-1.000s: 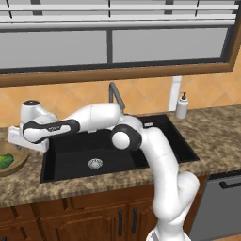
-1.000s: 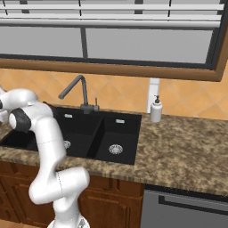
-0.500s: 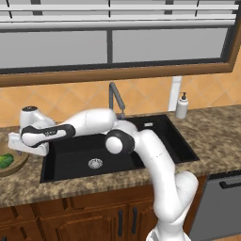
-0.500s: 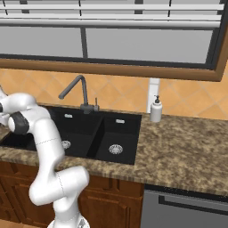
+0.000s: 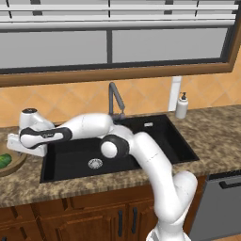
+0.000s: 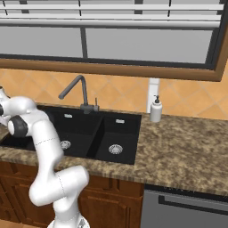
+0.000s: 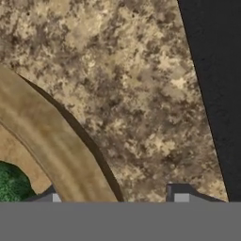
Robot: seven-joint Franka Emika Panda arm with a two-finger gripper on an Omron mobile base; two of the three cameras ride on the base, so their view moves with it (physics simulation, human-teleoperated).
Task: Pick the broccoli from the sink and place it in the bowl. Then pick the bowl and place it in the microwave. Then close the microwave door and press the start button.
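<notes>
Straddling the bowl's (image 7: 56, 150) rim, the gripper (image 7: 113, 195) has one fingertip (image 7: 47, 196) inside the bowl and the other (image 7: 181, 194) outside over the counter (image 7: 127, 84); its jaws stand fairly wide, and whether they press the rim I cannot tell. Broccoli (image 7: 14, 186) lies in the bowl, just beside the inner fingertip. A strip of bare counter separates the bowl from the sink (image 7: 216, 84) edge.
</notes>
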